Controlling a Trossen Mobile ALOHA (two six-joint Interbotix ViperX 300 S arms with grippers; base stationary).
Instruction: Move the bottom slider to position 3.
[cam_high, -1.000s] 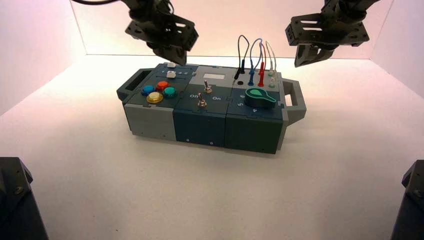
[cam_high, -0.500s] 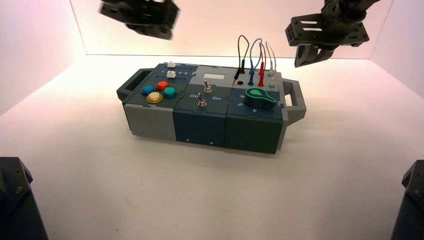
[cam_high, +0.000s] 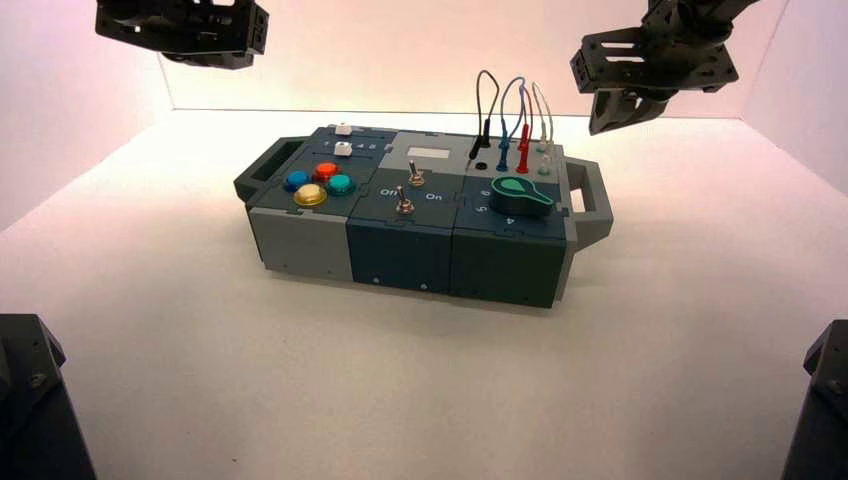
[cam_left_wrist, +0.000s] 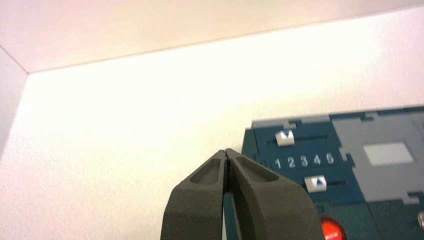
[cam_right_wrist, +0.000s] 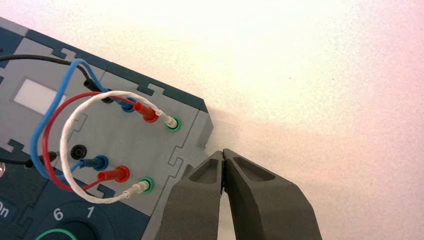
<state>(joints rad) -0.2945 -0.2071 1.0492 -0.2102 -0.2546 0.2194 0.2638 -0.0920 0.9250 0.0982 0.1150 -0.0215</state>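
Bottom slider reads 3, left gripper clear of it.

Bottom slider (cam_left_wrist: 315, 184): small blocky white cap, blue-grey panel, far-left part of box (cam_high: 400, 260), at printed 3 (cam_left_wrist: 304, 160). Top slider (cam_left_wrist: 285, 138), matching white cap, just beyond. Glossy domed buttons (cam_high: 326, 171) on the near side: red, blue, green, yellow. Left gripper (cam_left_wrist: 226, 151) up in air, far left of box, dark tapered fingers pressed together, nothing pinched. Right gripper (cam_right_wrist: 223, 151) idle above far-right end, fingers shut.
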